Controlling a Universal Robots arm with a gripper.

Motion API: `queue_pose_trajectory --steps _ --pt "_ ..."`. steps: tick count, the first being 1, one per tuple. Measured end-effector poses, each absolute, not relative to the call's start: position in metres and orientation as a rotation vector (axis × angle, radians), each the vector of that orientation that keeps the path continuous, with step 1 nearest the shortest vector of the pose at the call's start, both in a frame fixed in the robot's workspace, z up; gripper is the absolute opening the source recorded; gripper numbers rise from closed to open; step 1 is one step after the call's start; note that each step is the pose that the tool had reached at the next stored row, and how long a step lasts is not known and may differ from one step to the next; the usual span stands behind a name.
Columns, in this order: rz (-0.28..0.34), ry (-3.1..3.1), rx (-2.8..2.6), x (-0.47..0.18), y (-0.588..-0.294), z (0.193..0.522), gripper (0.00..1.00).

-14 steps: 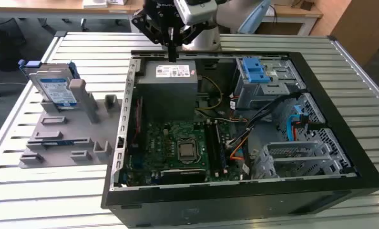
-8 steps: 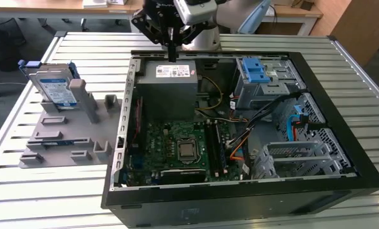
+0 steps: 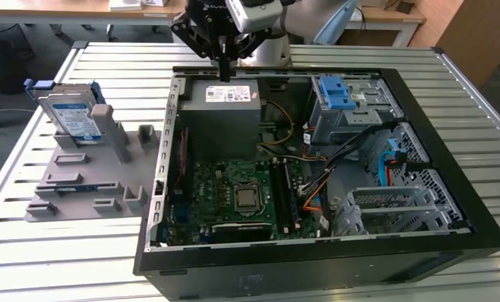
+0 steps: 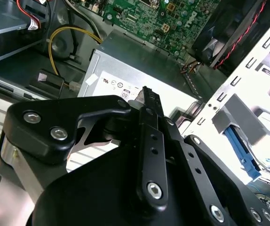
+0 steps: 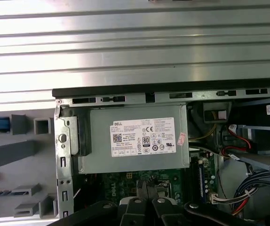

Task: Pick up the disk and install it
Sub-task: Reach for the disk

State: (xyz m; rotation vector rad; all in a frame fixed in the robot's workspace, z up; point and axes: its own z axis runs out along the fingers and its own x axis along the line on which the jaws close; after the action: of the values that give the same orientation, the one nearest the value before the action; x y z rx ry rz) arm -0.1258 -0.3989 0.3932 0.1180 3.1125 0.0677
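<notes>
The gripper [image 3: 225, 75] hangs over the grey power box [image 3: 222, 119] at the back of the open computer case [image 3: 309, 267], jaws pinched together with nothing in them. The disk [image 3: 72, 116] stands upright in the grey rack [image 3: 90, 182], well off toward the exterior view's left, with the case wall between the two.

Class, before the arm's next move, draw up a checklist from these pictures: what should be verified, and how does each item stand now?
1. Flat silver hard drive with a white-and-blue label in a blue frame stands upright in the grey plastic rack: ok.
2. Black gripper carries nothing: ok.
3. Gripper is at the hard drive: not ok; it hangs over the grey metal box with a white sticker.
4. Fingers open for a grasp: not ok, shut.
5. Grey metal drive cage under the blue plastic latch is free: cannot tell.
</notes>
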Motion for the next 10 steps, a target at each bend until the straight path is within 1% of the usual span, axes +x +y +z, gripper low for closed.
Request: queue_pose_trajectory --steps 10 --pt "0.068 3.112 0.118 -0.1286 -0.3989 0.3930 0.11"
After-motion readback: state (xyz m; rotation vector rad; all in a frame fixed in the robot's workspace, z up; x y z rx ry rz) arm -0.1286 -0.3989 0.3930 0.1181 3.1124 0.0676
